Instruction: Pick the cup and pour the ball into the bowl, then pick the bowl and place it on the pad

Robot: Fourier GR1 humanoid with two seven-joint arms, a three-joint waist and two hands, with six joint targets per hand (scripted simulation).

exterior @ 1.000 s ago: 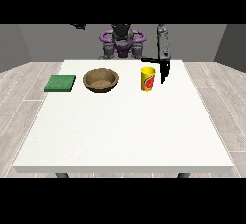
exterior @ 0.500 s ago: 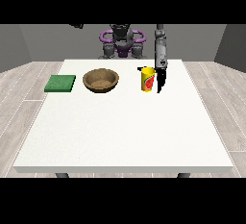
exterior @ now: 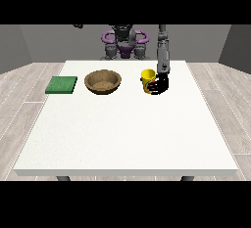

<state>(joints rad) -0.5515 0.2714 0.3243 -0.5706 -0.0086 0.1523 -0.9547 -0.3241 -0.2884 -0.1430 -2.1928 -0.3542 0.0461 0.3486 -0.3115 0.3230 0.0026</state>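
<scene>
A yellow cup stands upright on the white table, right of the middle at the back. The hand at the view's right is down at the cup's right side, and its dark fingers wrap across the cup's lower right part. The ball is hidden from view. A brown wooden bowl sits left of the cup, a short gap away. A green square pad lies flat further left. Only a dark bit of the other hand shows, high at the view's upper left, far from everything.
The robot's torso stands behind the table's far edge. The grey forearm comes down steeply onto the cup from behind. Wide white tabletop stretches from the objects towards the camera.
The hand at the view's right has come down and moved left against the cup, and its fingers now lie round it. The cup has shifted slightly left; bowl and pad have not moved.
</scene>
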